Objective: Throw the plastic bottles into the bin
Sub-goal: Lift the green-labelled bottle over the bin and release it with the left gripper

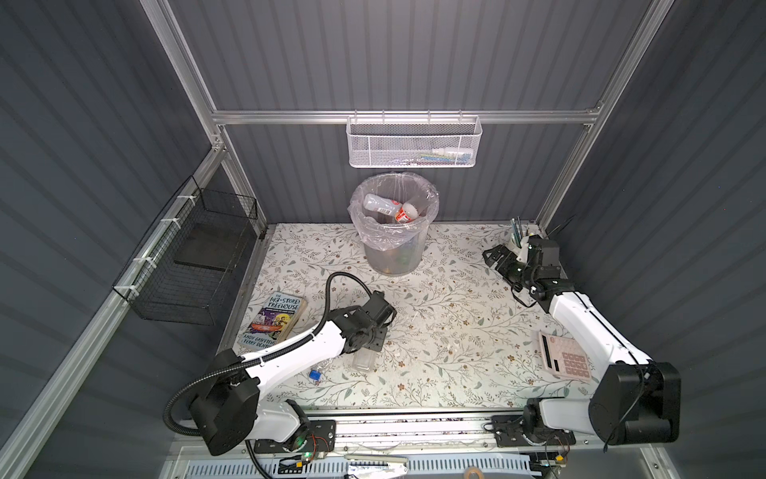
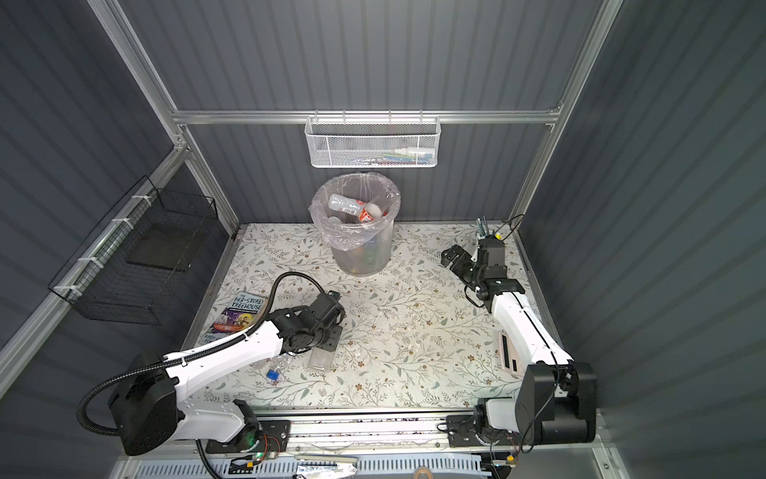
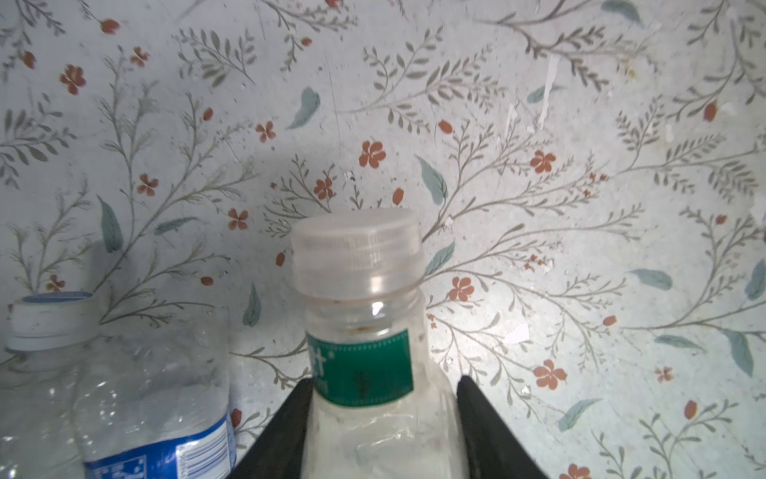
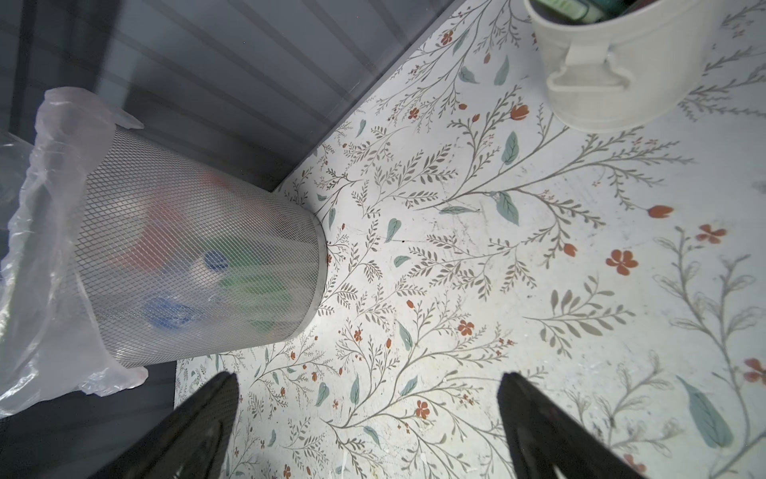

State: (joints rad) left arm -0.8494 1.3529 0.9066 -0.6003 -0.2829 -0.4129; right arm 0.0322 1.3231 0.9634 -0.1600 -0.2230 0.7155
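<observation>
A clear plastic bottle (image 3: 364,331) with a green label and a clear cap lies on the floral table, seen in both top views (image 1: 364,358) (image 2: 321,358). My left gripper (image 3: 383,383) is shut on its body, one black finger against each side. A crumpled clear bottle with a blue label (image 3: 153,414) lies right beside it (image 1: 317,373). The grey mesh bin (image 1: 391,257) (image 4: 186,269) stands at the back centre, lined with a clear bag, with several bottles (image 1: 381,205) inside. My right gripper (image 4: 369,381) hangs open and empty over the table at the back right (image 1: 491,255).
A book (image 1: 275,319) lies left of my left arm. A pink calculator (image 1: 566,358) sits partly under my right arm. A white cup of pens (image 4: 621,62) stands in the back right corner. A white mesh basket (image 1: 414,143) and a black wire basket (image 1: 195,261) hang on the walls.
</observation>
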